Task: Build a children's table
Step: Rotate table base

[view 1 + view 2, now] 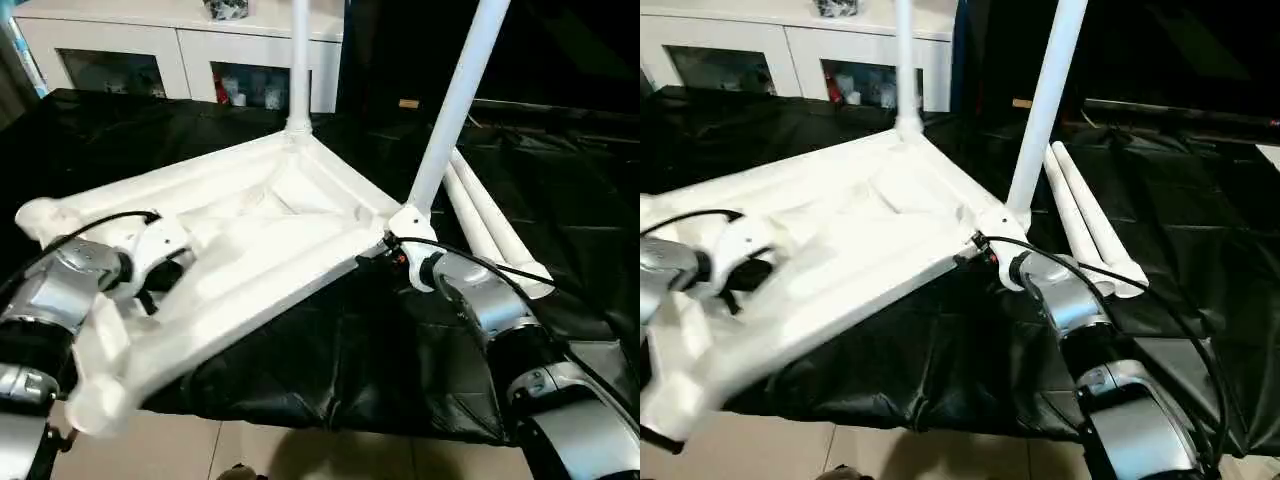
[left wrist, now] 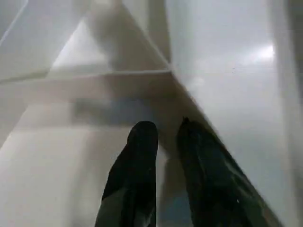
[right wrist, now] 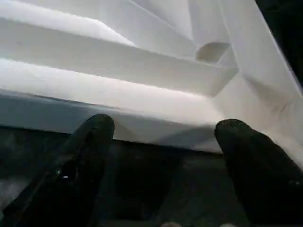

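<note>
Table top upside down on the black sheet, two legs pointing up.

The top (image 1: 250,250) lies ribs up, its long side running left to right. Left claw (image 2: 165,137) is narrow, fingers on a rib. Right claw (image 3: 163,130) is wide, holding nothing, by the edge.

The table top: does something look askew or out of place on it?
Yes. The table top lies underside up and tilted on the black sheet, its near corner hanging past the sheet's edge. Two legs stand in sockets; the right one leans. Two spare legs lie beside it.
</note>
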`<state>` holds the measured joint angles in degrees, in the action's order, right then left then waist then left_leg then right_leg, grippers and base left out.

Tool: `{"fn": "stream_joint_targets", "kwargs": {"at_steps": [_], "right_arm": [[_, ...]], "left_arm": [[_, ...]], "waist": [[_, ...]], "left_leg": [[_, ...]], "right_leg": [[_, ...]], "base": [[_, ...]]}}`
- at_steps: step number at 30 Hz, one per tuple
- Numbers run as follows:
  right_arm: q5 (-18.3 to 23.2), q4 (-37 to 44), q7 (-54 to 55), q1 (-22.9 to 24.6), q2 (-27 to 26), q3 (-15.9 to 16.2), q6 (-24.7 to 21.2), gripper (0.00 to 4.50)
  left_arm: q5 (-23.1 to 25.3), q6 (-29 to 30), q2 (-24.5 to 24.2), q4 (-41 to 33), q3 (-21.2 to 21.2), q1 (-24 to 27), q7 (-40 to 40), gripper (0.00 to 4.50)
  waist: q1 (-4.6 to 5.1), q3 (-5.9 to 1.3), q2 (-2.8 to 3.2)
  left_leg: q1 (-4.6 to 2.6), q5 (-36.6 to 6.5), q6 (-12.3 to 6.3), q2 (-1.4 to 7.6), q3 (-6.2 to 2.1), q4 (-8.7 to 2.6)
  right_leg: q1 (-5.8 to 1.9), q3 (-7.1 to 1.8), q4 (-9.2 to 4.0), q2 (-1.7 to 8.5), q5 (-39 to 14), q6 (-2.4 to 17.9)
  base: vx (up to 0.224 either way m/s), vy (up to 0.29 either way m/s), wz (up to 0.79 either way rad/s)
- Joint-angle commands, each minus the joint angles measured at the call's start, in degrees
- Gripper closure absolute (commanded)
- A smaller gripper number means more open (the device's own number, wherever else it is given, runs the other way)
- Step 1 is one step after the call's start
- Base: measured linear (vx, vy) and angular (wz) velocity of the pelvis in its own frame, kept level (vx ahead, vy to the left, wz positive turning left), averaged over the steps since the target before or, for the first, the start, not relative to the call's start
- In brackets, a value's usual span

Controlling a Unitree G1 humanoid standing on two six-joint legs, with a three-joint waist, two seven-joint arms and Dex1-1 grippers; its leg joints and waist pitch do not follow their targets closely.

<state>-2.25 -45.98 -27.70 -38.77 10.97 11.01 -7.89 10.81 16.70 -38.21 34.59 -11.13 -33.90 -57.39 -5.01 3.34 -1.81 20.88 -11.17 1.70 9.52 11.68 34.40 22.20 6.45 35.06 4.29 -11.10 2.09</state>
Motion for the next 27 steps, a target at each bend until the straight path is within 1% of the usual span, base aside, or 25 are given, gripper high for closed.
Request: {"fn": "stream_joint_targets", "kwargs": {"at_steps": [1, 2, 4, 5, 7, 8, 9, 10, 11, 12, 13, 15, 17, 18, 19, 20, 23, 24, 25, 26, 27], "right_arm": [[1.9, 0.9, 0.9, -2.4, -1.7, -1.2, 3.0, 0.59], [1.8, 0.6, 1.0, -2.7, -1.5, -1.4, 3.7, 0.59], [1.0, 0.9, 0.8, -2.7, -0.4, -1.2, 4.1, 0.59], [-0.2, 0.1, 0.3, -2.6, 0.6, -1.0, 4.3, 0.59], [-0.9, -0.5, 0.2, -2.4, 1.2, -0.7, 4.1, 0.59], [-1.5, -1.4, 0.7, -2.4, 1.4, -0.5, 4.7, 0.59], [-1.9, -2.8, 1.6, -2.6, 1.2, -0.5, 5.0, 0.59], [-1.9, -3.2, 1.7, -2.7, 1.1, -0.5, 5.0, 0.59], [-1.9, -5.4, 2.8, -3.3, 0.2, -0.8, 5.0, 0.59], [-1.9, -6.2, 3.2, -3.5, -0.2, -0.9, 5.2, 0.59], [-1.9, -6.2, 3.2, -3.5, -0.2, -0.9, 5.2, 0.59], [-2.7, -10.7, 6.4, -5.3, -2.2, -0.7, 5.8, 0.59], [-2.9, -12.2, 7.6, -6.2, -3.2, -0.7, 6.0, 0.59], [-2.7, -12.8, 7.8, -6.6, -3.9, -0.8, 6.1, 0.59], [-2.7, -13.2, 8.0, -7.0, -4.4, -0.9, 6.3, 0.59], [-2.4, -14.2, 8.4, -7.8, -5.6, -1.3, 6.8, 0.59], [-2.4, -15.5, 8.6, -8.8, -6.8, -1.6, 8.0, 0.59], [-2.4, -16.0, 8.7, -9.1, -7.2, -1.8, 8.5, 0.59], [-2.2, -16.8, 8.9, -9.8, -8.0, -2.2, 9.2, 0.59], [-1.4, -18.1, 9.2, -10.9, -9.5, -3.0, 10.3, 0.59], [-1.4, -18.1, 9.2, -10.9, -9.5, -3.0, 10.3, 0.59]], "left_arm": [[-1.0, -0.1, 2.0, -1.7, -1.1, 0.3, -0.2, 3.48], [-0.6, 0.0, 2.0, -1.7, -1.2, 0.3, 0.1, 3.48], [-0.7, 0.4, 2.0, -2.3, -0.9, 0.5, 0.3, 3.48], [-1.5, 1.8, 2.0, -4.1, -0.5, 1.1, -0.4, 3.48], [-2.0, 2.6, 2.0, -5.2, -0.4, 1.4, -1.0, 3.48], [-2.5, 3.0, 2.0, -6.1, -0.5, 1.7, -1.6, 3.48], [-3.1, 3.7, 2.2, -7.3, -0.6, 2.1, -2.3, 3.48], [-3.2, 3.8, 2.2, -7.5, -0.7, 2.2, -2.4, 3.48], [-3.7, 4.2, 2.6, -8.9, -0.9, 2.7, -3.1, 3.48], [-3.7, 4.4, 2.8, -9.3, -0.9, 2.8, -3.4, 3.48], [-3.7, 4.4, 2.8, -9.3, -0.9, 2.8, -3.4, 3.48], [-4.1, 5.2, 4.3, -10.4, -1.5, 2.6, -3.6, 3.48], [-4.2, 5.5, 4.9, -10.9, -1.9, 2.5, -3.5, 3.48], [-4.5, 5.9, 5.3, -11.4, -2.1, 2.4, -3.6, 3.48], [-4.8, 6.3, 5.5, -12.0, -2.3, 2.5, -3.7, 3.48], [-5.4, 6.8, 6.4, -12.9, -2.6, 2.4, -3.7, 3.48], [-5.8, 7.3, 7.5, -13.6, -2.7, 2.1, -3.7, 3.48], [-6.0, 7.4, 8.0, -13.8, -2.6, 2.0, -3.6, 3.48], [-6.2, 7.4, 9.0, -13.8, -2.4, 1.6, -3.1, 3.48], [-6.3, 7.4, 11.0, -13.4, -2.2, 0.5, -1.9, 3.48], [-6.3, 7.4, 11.0, -13.4, -2.2, 0.5, -1.9, 3.48]], "waist": [[0.17, -3.7, 0.76], [0.1, -3.69, 0.76], [0.26, -3.7, 0.68], [0.24, -3.77, 0.94], [0.28, -3.79, 0.78], [0.17, -3.81, 1.0], [0.1, -3.85, 0.98], [0.16, -3.89, 0.93], [0.06, -3.96, 1.13], [0.29, -3.76, 0.95], [0.31, -3.75, 0.98], [0.44, -3.57, 0.98], [0.47, -3.55, 0.96], [0.53, -3.55, 0.88], [0.54, -3.52, 0.91], [0.57, -3.65, 0.79], [0.66, -3.71, 0.86], [0.6, -3.79, 0.88], [0.42, -3.92, 1.03], [0.53, -3.94, 0.93], [0.54, -3.89, 0.95]], "left_leg": [[-1.31, -10.4, 2.01, 5.08, -2.47, -4.58], [-1.29, -10.2, 2.03, 5.11, -2.52, -4.62], [-1.23, -10.0, 1.93, 5.05, -2.51, -4.64], [-1.29, -9.4, 1.84, 5.03, -2.46, -4.53], [-1.27, -8.6, 1.65, 5.01, -2.37, -4.51], [-1.24, -7.9, 1.36, 4.9, -2.29, -4.39], [-1.35, -7.8, 1.27, 4.91, -2.21, -4.34], [-1.24, -7.4, 0.92, 4.79, -2.18, -4.31], [-1.33, -7.3, 0.92, 4.8, -2.18, -4.24], [-1.02, -7.9, 1.03, 4.85, -2.33, -4.41], [-1.17, -8.7, 1.21, 4.86, -2.33, -4.44], [-1.32, -10.7, 2.01, 4.89, -2.4, -4.5], [-1.41, -11.8, 2.77, 4.94, -2.51, -4.6], [-1.34, -12.0, 2.87, 4.9, -2.51, -4.6], [-1.35, -12.1, 2.82, 4.89, -2.48, -4.61], [-1.3, -11.9, 2.68, 4.95, -2.52, -4.56], [-1.1, -10.3, 2.08, 4.97, -2.48, -4.52], [-1.2, -9.9, 2.0, 5.01, -2.45, -4.46], [-1.36, -8.9, 1.84, 5.04, -2.25, -4.33], [-1.26, -8.7, 1.97, 5.03, -2.31, -4.44], [-1.28, -8.8, 1.98, 5.01, -2.31, -4.45]], "right_leg": [[-2.26, -4.98, -3.71, 6.63, -9.3, 12.6], [-2.28, -4.93, -3.63, 6.57, -9.0, 12.4], [-2.33, -4.89, -3.47, 6.44, -8.4, 12.3], [-2.31, -4.9, -3.31, 6.43, -7.3, 12.6], [-2.34, -4.87, -3.17, 6.27, -6.1, 12.9], [-2.38, -4.89, -3.08, 6.23, -4.9, 13.2], [-2.29, -4.9, -3.09, 6.23, -4.4, 13.4], [-2.4, -4.88, -3.0, 6.13, -3.5, 13.9], [-2.33, -4.89, -3.0, 6.19, -3.3, 14.1], [-2.52, -4.86, -3.02, 6.12, -4.1, 14.0], [-2.48, -4.87, -3.18, 6.14, -5.2, 13.9], [-2.28, -4.93, -3.63, 6.27, -8.8, 13.5], [-2.27, -4.93, -3.74, 6.27, -10.5, 13.1], [-2.3, -4.98, -3.75, 6.27, -10.7, 12.8], [-2.26, -5.01, -3.76, 6.28, -10.7, 12.7], [-2.33, -5.07, -3.66, 6.44, -10.4, 12.6], [-2.4, -5.06, -3.4, 6.33, -8.1, 13.1], [-2.37, -5.02, -3.36, 6.34, -7.5, 13.3], [-2.13, -5.05, -3.18, 6.32, -5.6, 13.9], [-2.33, -4.91, -2.97, 6.1, -4.6, 13.8], [-2.29, -4.92, -3.02, 6.09, -4.6, 13.8]], "base": [[0.0, 0.0, 0.0], [0.0, 0.0, 0.0], [0.0, 0.0, 0.0], [0.0, 0.0, 0.0], [0.0, 0.0, 0.0], [0.0, 0.0, 0.0], [0.0, 0.0, 0.0], [0.0, 0.0, 0.0], [0.0, 0.0, 0.0], [0.0, 0.0, 0.0], [0.0, 0.0, 0.0], [0.0, 0.0, 0.0], [0.0, 0.0, 0.0], [0.0, 0.0, 0.0], [0.0, 0.0, 0.0], [0.0, 0.0, 0.0], [0.0, 0.0, 0.0], [0.0, 0.0, 0.0], [0.0, 0.0, 0.0], [0.0, 0.0, 0.0], [0.0, 0.0, 0.0]]}}
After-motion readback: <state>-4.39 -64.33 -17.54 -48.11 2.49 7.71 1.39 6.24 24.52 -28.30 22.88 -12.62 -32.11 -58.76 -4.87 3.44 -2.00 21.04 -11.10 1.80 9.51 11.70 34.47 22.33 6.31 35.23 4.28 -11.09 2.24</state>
